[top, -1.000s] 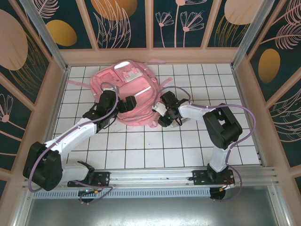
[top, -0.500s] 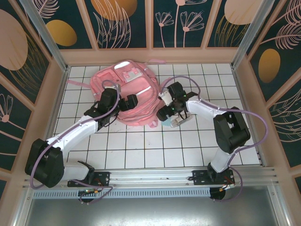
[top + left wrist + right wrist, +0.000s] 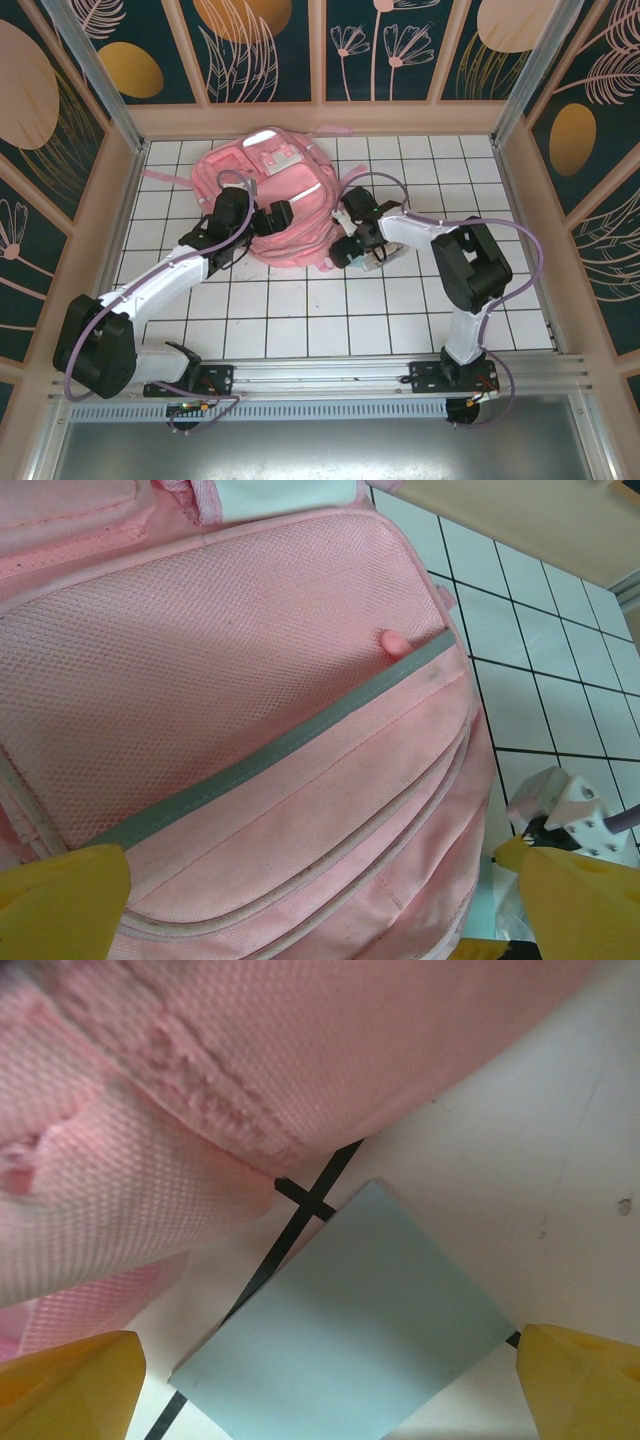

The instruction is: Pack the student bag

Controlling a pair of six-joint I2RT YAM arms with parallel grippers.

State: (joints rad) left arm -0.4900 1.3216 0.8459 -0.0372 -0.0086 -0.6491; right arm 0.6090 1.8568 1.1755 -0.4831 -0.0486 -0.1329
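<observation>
Student bag (image 3: 262, 180) at 11 o'clock, left gripper (image 3: 275, 214) above it, fingers (image 3: 60, 900) spread, right gripper (image 3: 351, 253) at bag's 4 o'clock, fingers (image 3: 70, 1380) spread astride pale blue pad (image 3: 350, 1340).

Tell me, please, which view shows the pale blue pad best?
The right wrist view: the pale blue pad lies flat beside the student bag, nearly whole. The top external view shows a bit beneath the right gripper; the left wrist view, a pale sliver.

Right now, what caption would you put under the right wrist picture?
Open right gripper above a pale blue pad on the white table, beside the pink student bag.
</observation>
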